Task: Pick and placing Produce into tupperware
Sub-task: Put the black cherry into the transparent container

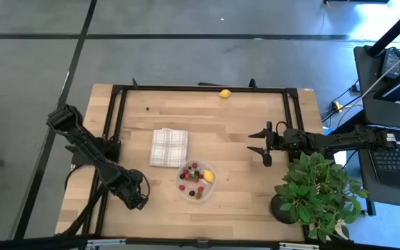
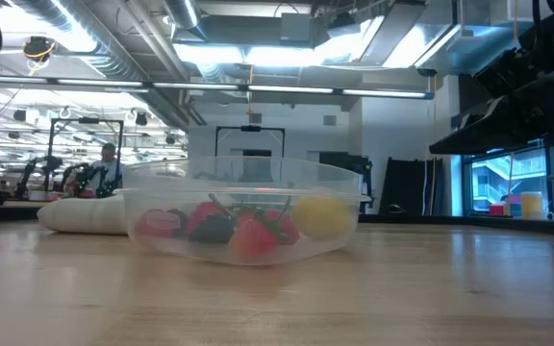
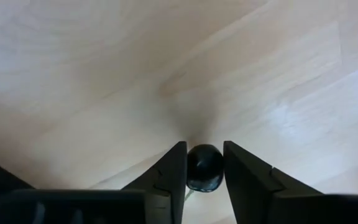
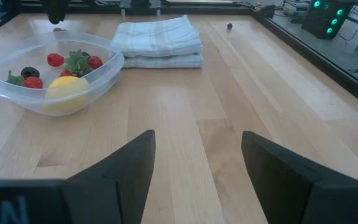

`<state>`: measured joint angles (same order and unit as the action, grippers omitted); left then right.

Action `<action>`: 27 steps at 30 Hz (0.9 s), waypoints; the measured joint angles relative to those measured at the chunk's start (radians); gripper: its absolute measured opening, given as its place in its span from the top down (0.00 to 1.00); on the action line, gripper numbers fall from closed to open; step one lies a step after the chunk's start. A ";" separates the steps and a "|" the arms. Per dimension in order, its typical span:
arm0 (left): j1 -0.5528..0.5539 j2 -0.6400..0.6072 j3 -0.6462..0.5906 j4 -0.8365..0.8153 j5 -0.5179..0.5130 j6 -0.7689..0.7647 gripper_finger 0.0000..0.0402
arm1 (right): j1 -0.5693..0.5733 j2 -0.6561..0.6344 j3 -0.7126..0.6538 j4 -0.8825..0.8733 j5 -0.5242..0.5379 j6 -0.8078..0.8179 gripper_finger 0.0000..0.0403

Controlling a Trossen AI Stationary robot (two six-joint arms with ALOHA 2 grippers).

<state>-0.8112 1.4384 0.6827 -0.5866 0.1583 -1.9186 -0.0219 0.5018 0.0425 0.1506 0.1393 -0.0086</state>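
Observation:
The clear tupperware (image 1: 196,180) (image 2: 243,216) (image 4: 48,71) stands on the wooden table near its front. It holds red and dark berries and a yellow lemon (image 4: 66,90). To its left, by the table's near left, my left gripper (image 1: 136,198) (image 3: 204,148) points down, shut on a small dark round berry (image 3: 204,168). A second lemon (image 1: 225,93) lies at the far edge. A tiny dark berry (image 1: 148,108) (image 4: 229,26) lies far left. My right gripper (image 1: 266,146) (image 4: 197,174) waits open at the right, holding nothing. My left gripper pinches the dark berry by its two opposite sides (image 3: 191,167) between its two fingers, close to their free ends. The fingers come from above, pointing steeply down at the tabletop. Whether the berry is lifted clear of the wood, I cannot tell.
A folded white-and-grey checked cloth (image 1: 169,147) (image 4: 160,40) lies just beyond the tupperware. A leafy green potted plant (image 1: 318,194) stands at the near right corner. A black frame (image 1: 117,111) runs around the table's working area.

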 joint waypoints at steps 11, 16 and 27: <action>0.013 0.000 0.000 -0.003 0.044 -0.016 0.80 | 0.000 0.000 0.000 -0.007 0.000 0.000 0.40; 0.013 0.000 0.001 -0.003 0.044 -0.016 0.83 | 0.000 0.000 0.000 -0.007 0.000 0.000 0.40; 0.013 0.000 0.001 -0.003 0.043 0.003 0.84 | 0.000 0.000 0.000 -0.007 0.000 0.000 0.40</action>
<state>-0.7986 1.4384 0.6834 -0.5900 0.2016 -1.9156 -0.0221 0.5018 0.0425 0.1432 0.1393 -0.0086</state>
